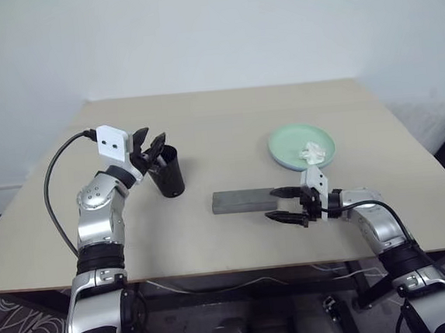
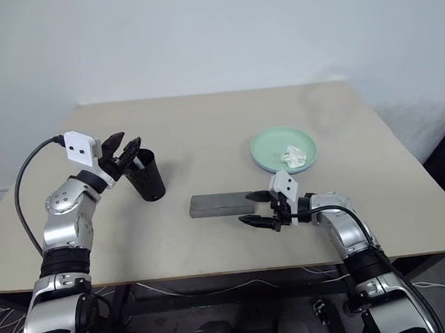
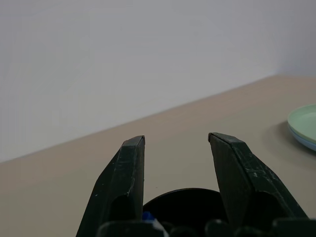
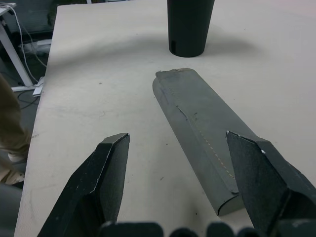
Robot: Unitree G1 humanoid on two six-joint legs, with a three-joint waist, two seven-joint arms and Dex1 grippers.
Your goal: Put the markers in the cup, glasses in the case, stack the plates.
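the left gripper (image 1: 152, 147) hovers over the cup (image 1: 167, 171), fingers apart as if dropping a marker in, while the right gripper (image 1: 287, 205), fingers spread, waits right of the cup at the closed case (image 1: 243, 201).

The table (image 1: 226, 119) looks like matt beige laminate, pretty smooth. The cup (image 1: 167, 174) is black plastic with a slight sheen. The case (image 4: 202, 133) has a dull grey leathery skin with visible stitching. Mint plate (image 1: 287, 147) looks like smooth plastic, with crumpled white paper (image 1: 312, 152) on it.
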